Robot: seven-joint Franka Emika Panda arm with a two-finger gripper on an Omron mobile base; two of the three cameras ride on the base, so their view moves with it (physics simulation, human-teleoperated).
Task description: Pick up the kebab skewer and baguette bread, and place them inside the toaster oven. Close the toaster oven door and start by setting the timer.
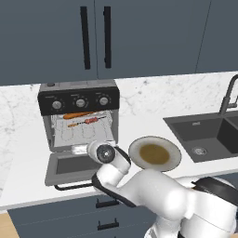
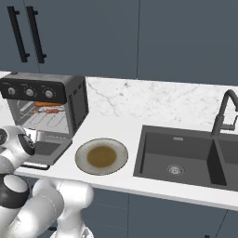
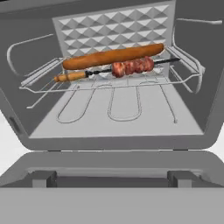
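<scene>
Open door (image 3: 113, 148), no legible writing

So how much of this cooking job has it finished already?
Done: the baguette bread and the kebab skewer lie side by side on the wire rack inside the toaster oven. In hand: nothing; the gripper is open, facing the oven's opening. Left: the toaster oven door hangs down open and needs closing, then a knob must be turned to set the timer.

baguette bread (image 3: 113, 56) behind kebab skewer (image 3: 127, 68) — on rack (image 3: 109, 85)
</scene>
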